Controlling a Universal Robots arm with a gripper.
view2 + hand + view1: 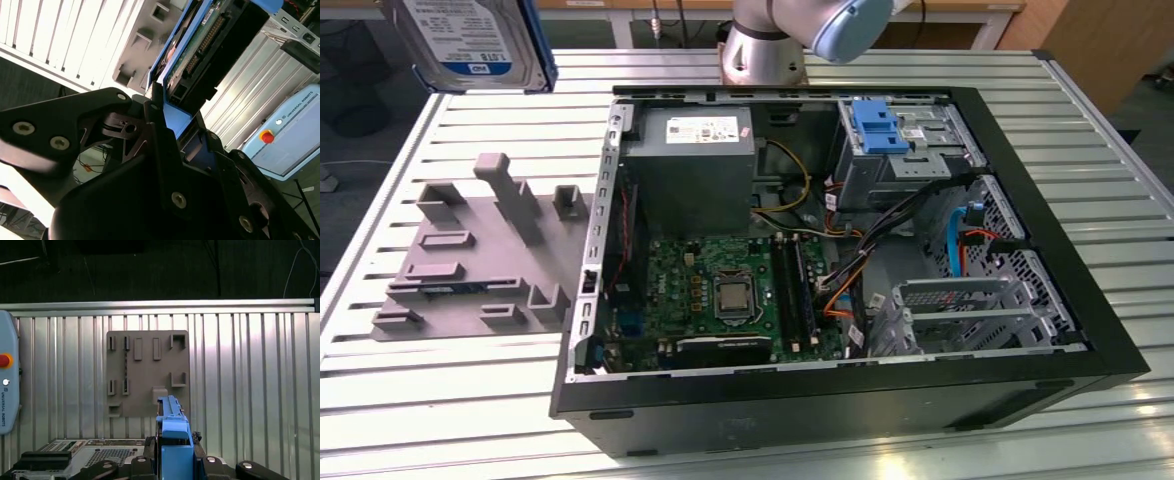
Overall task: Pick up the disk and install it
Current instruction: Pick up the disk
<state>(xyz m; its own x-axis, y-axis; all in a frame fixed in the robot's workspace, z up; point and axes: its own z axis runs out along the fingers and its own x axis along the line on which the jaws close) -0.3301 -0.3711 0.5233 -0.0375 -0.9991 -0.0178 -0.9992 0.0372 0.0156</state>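
Jaws clenched on the blue carrier: the gripper (177,109) has the one disk (197,50) aloft, arm raised high over the single grey fixture plate (147,375), beside one open computer case (854,250) on the slatted table (1121,150).

Even, bright light in the exterior view; the ribbed counter (60,30) glares white in the second wrist view, floor beyond dark

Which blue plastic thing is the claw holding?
The one framing the disk, held up in the air and pinched by the claw. The other, a blue bracket, stands inside the computer case, untouched.
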